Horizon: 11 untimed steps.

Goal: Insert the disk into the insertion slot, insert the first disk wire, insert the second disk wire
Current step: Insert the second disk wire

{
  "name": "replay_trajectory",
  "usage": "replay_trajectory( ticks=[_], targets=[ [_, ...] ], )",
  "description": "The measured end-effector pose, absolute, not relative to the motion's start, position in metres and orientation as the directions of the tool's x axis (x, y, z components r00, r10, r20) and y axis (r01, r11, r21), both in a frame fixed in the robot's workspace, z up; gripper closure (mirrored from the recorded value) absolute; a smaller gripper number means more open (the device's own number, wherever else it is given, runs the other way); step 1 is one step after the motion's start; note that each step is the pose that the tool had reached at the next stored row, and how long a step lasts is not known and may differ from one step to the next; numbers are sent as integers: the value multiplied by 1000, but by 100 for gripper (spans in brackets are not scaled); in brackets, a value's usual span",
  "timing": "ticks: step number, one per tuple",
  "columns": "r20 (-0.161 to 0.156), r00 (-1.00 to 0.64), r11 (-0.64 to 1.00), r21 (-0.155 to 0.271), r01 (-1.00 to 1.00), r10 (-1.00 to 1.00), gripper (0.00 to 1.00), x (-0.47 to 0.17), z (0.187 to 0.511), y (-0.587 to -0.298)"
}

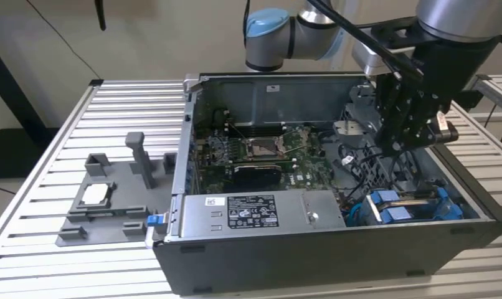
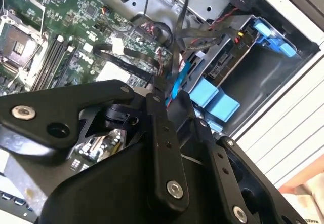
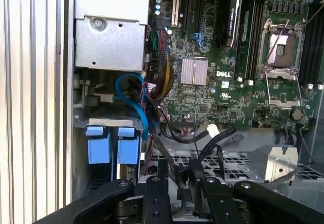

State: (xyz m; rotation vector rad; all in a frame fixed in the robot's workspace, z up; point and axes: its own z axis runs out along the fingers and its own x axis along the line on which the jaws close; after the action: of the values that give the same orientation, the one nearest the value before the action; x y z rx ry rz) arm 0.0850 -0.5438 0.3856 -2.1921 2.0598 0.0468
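Note:
The disk (image 1: 398, 210) sits in the insertion slot (image 1: 357, 215) at the front right corner of the open computer case, showing its blue carrier tabs (image 3: 112, 144) (image 2: 214, 100). My black gripper (image 1: 403, 142) hangs inside the case, above and behind the slot. In both wrist views its fingers (image 3: 155, 196) (image 2: 163, 133) stand close together, and black wires (image 3: 167, 155) run out from between the tips. A blue wire (image 3: 132, 98) (image 2: 178, 77) loops from the motherboard down to the disk's end.
The green motherboard (image 1: 260, 152) fills the case floor. A grey power-supply box (image 1: 251, 212) lies along the front wall. Left of the case, a grey fixture (image 1: 109, 199) stands on the slatted table (image 1: 52, 174). Loose black cables cross the case's right side.

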Motion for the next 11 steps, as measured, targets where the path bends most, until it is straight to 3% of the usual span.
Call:
replay_trajectory(
  ticks=[3,6,11],
  targets=[
    [-117,70,-60,-84,-995,-991,71,85,385,-544],
    [-125,70,-60,-86,-994,-990,89,85,385,-546],
    [-137,71,-59,-86,-995,-988,89,86,385,-552]
  ],
)
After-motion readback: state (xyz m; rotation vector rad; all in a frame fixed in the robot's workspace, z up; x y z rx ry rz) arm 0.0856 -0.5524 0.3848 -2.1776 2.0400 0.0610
